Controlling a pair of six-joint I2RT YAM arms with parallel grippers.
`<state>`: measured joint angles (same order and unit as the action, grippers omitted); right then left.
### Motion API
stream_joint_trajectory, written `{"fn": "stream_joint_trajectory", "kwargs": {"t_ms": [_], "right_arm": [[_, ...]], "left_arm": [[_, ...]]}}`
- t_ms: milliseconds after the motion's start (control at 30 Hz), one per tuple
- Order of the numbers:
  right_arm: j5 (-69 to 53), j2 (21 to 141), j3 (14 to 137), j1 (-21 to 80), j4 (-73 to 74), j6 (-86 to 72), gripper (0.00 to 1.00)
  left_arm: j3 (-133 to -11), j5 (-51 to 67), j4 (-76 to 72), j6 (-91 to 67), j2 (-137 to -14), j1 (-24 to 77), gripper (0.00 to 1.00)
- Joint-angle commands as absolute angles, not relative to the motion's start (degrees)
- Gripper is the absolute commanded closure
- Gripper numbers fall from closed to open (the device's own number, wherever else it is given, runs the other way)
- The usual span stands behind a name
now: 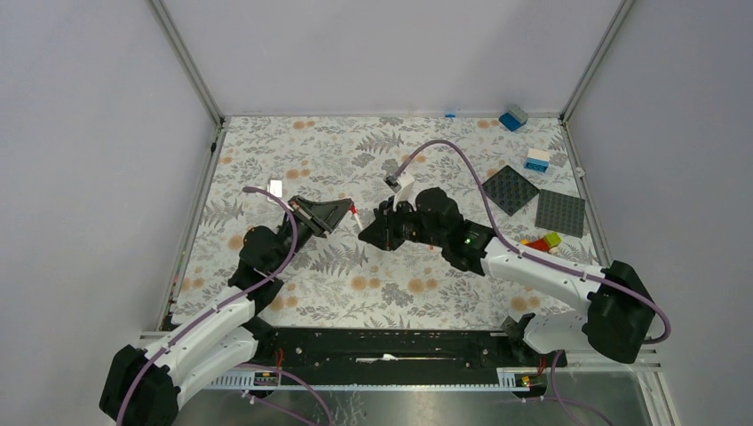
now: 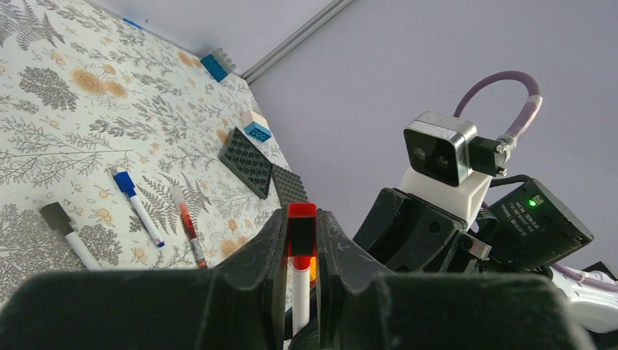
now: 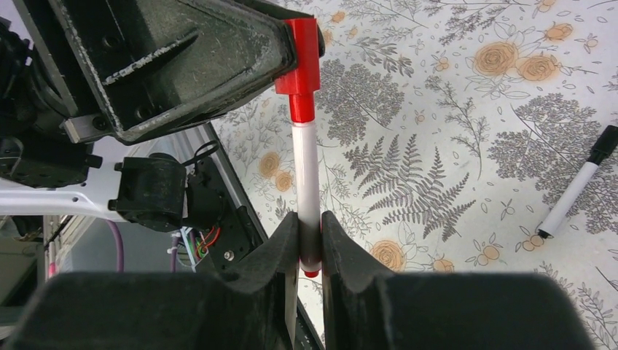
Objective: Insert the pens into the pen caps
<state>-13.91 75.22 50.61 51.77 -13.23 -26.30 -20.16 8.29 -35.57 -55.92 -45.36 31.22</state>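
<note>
Holding one pen [image 3: 307, 175] in mid-air over the flowered table [image 1: 293, 142], between the two arms. Pinching the red cap [image 3: 302, 51] with the left gripper [image 2: 302, 222], fingers [image 2: 264, 251] pressed against its two sides; clamping the white barrel low down, just above its red tail end, with the right gripper [image 3: 307, 224], fingers [image 3: 344, 251] tight on it. Looks seated over the pen's red collar, yet impossible to say whether pushed fully home. Probably light, stiff, smooth plastic: round and slippery, so liable to slide through the pads or swivel under an endwise push. Better taken nearer the cap end of the barrel for less wobble; better to hold the cap across its body, clear of the side clip. Calls for a straight line-up and modest force only. Lying flat on the table, well apart from both grippers: black-capped pen [image 2: 69, 232], blue-capped pen [image 2: 138, 205], reddish pen [image 2: 189, 224].
</note>
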Motion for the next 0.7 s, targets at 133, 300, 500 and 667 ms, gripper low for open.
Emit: {"fn": "stream_joint_trajectory", "kwargs": {"t_ms": [133,300,500,667], "right_arm": [[-2.8,79.5,60.5,51.2,-11.4,-22.2,1.0],[1.2,83.3,65.2,51.3,-8.1,-20.0,1.0],[6.4,89.1,72.9,52.2,-2.8,-17.8,1.0],[8.0,93.6,78.6,52.6,-0.4,-17.4,1.0]], "left_arm": [[-23.0,13.6,-27.6,-57.0,-45.2,32.3,1.0],[-23.6,12.9,-22.9,-57.7,-46.0,32.4,1.0],[-26.6,9.3,-11.9,-58.1,-46.3,32.7,1.0],[-29.5,5.9,-2.7,-58.3,-47.7,32.8,1.0]]}}
